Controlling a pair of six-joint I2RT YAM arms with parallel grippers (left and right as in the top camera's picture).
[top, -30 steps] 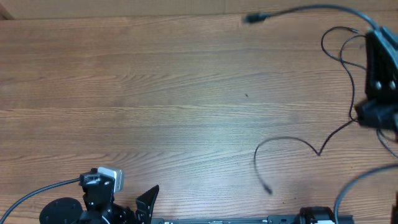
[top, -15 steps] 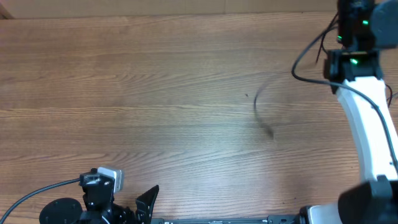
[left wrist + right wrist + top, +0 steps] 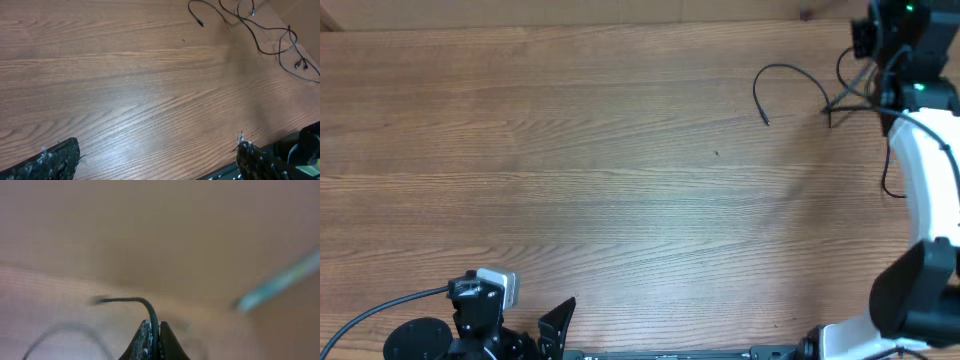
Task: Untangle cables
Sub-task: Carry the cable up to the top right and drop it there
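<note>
The right claw (image 3: 154,330) is pinched tight on a thin black flexible cable (image 3: 125,299). The left claw (image 3: 157,145) gapes wide above the brown wood-grain counter (image 3: 125,75).

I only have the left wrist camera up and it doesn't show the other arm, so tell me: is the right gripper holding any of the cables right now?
Observer: Yes. In the right wrist view the right gripper is shut on a thin black cable that rises from between its fingers.
Operator: Where is that arm?
Observer: Overhead, the right arm reaches to the far right corner of the table, and the cable arcs out leftward from there to a free end.
Operator: And where does my left arm sit from above?
Observer: It sits at the near edge, toward the left side, with the left gripper open and well away from that corner.
</note>
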